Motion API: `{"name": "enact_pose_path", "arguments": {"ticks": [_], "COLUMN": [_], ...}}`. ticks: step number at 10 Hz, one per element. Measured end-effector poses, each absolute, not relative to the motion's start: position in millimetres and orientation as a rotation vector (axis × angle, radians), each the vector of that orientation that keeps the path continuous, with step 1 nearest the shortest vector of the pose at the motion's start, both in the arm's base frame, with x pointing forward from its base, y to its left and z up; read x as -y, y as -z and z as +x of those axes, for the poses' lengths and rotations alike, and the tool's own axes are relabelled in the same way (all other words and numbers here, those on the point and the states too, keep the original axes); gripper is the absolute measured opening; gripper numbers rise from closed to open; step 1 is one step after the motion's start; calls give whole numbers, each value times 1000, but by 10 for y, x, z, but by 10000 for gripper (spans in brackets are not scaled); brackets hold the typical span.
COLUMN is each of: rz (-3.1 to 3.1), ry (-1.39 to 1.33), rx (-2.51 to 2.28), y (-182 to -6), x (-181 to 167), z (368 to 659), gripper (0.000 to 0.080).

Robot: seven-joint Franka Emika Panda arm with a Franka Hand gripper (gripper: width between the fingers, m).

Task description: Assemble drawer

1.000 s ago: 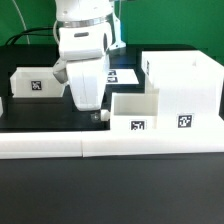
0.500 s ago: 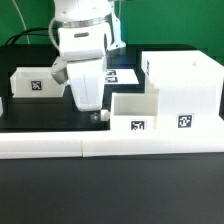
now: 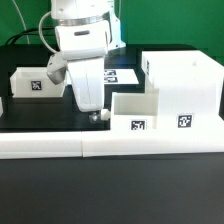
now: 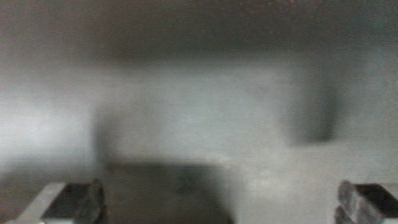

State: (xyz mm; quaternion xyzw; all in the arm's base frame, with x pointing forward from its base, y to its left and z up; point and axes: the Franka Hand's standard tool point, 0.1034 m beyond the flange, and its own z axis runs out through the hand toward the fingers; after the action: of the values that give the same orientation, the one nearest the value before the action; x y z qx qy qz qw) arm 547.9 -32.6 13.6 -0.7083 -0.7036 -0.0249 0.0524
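Note:
The boxy white drawer case (image 3: 185,85) stands at the exterior view's right, with a tag on its front. One small tagged tray (image 3: 135,112) stands against the case's left side. A second tagged tray (image 3: 35,83) stands at the left. My gripper (image 3: 97,114) points down, low over the black table, just left of the middle tray. In the wrist view the gripper (image 4: 222,200) is open: the two fingertips (image 4: 80,200) stand far apart with nothing between them. The surface past them is a white blur.
A long low white border rail (image 3: 100,146) runs along the front of the table. The marker board (image 3: 125,75) lies flat behind my arm. Black cables hang at the back left.
The hand has shifted and turned very slightly in place. The case and both trays have not moved.

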Motion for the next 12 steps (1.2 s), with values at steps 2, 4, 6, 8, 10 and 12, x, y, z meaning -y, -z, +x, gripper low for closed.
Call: {"name": "enact_pose_path", "arguments": {"ticks": [2,4,6,8,10,12], "rz": [-2142,-2144,-2176,-2222,-2245,-2252], "ry": [62,71,78,79,56,41], "rx": [2135,2133,2108,2056,2054,2064], "y": [-139,-178,-237,-252,-246,-246], "x": [335,338,287,125,115,115], "z": [5508,5669,5772,5790,5789,5791], "gripper": [649,649,649,649,649,649]}}
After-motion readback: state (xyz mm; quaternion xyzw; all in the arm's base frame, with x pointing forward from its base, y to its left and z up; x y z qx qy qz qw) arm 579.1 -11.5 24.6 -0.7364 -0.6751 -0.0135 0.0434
